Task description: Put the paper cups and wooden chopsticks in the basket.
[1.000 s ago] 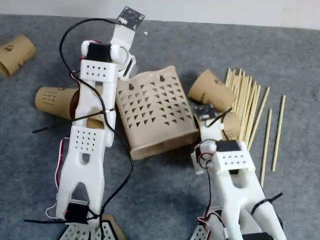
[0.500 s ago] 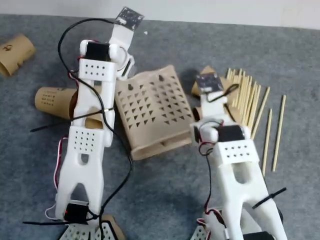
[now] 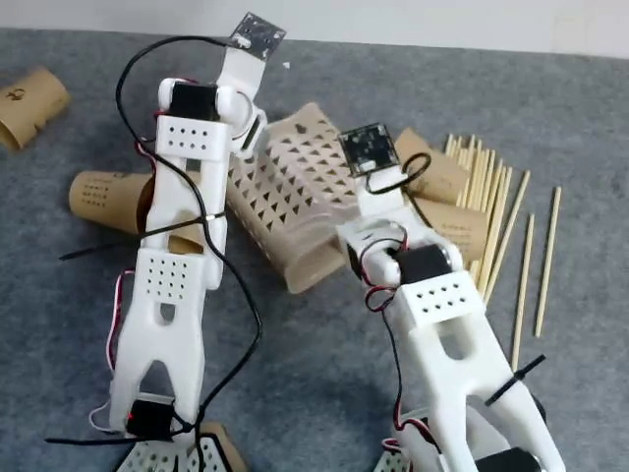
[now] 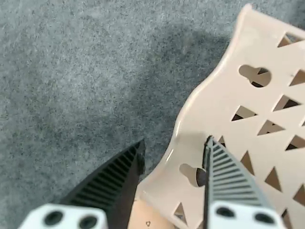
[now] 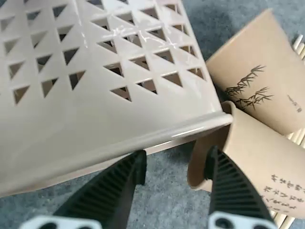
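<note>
Basket point(image 3: 295, 197) lies tipped on its side on the grey carpet point(image 3: 324, 393) between the two arms, its perforated wall facing up and its open mouth toward the far edge. The left gripper point(image 4: 175, 143) sits at the basket's far corner with its jaws apart, one finger point(image 4: 119, 176) over bare carpet and the other over the basket's wall point(image 4: 248, 95), the corner edge between them. The right gripper point(image 5: 176, 153) hangs over the basket's bottom edge, jaws also spread and holding nothing. Two paper cups lie on their sides just right of the basket: one point(image 3: 437, 167) farther back and one point(image 3: 457, 224) nearer, whose mouth point(image 5: 205, 157) rests against the basket's bottom edge beside the right gripper's finger. Another paper cup point(image 3: 103, 197) lies left of the left arm, and a fourth point(image 3: 34, 103) sits well apart at the far left. A bundle of wooden chopsticks point(image 3: 486, 197) lies right of the two cups, with two loose sticks point(image 3: 548, 261) farther right.
</note>
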`<state>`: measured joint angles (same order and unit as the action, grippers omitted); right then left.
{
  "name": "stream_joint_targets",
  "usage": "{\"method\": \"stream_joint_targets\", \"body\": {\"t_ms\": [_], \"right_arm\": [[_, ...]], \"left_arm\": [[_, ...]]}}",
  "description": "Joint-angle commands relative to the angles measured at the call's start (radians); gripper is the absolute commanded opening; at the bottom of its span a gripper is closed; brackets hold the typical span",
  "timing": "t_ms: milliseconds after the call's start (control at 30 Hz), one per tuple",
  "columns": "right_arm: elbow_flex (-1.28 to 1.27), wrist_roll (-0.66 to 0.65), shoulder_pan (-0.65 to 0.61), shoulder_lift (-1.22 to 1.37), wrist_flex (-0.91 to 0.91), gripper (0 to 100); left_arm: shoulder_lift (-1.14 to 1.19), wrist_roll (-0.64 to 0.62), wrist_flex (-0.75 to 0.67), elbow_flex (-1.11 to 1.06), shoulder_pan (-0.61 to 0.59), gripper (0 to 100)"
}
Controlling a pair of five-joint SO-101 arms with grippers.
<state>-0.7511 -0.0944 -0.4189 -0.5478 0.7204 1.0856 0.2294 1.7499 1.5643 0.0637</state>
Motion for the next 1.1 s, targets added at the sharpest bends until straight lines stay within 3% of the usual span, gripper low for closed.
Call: {"method": "stream_joint_targets", "body": {"t_ms": [0, 500, 767, 900, 1067], "right_arm": [[0.053, 0.009, -0.018, -0.045, -0.035, 22.0], [0.053, 0.006, 0.127, -0.216, -0.036, 22.0], [0.028, 0.009, -0.053, -0.044, -0.131, 22.0], [-0.025, 0.005, -0.062, 0.111, -0.254, 22.0], [-0.031, 0.005, -0.028, 0.222, -0.266, 22.0]], "left_arm": [[-0.019, 0.011, 0.011, -0.002, 0.021, 23], [-0.019, 0.011, 0.011, -0.002, -0.081, 23], [-0.008, 0.011, -0.046, -0.022, -0.091, 23], [0.031, 0.011, -0.106, -0.051, -0.097, 23], [0.051, 0.011, -0.141, -0.054, -0.097, 23]]}}
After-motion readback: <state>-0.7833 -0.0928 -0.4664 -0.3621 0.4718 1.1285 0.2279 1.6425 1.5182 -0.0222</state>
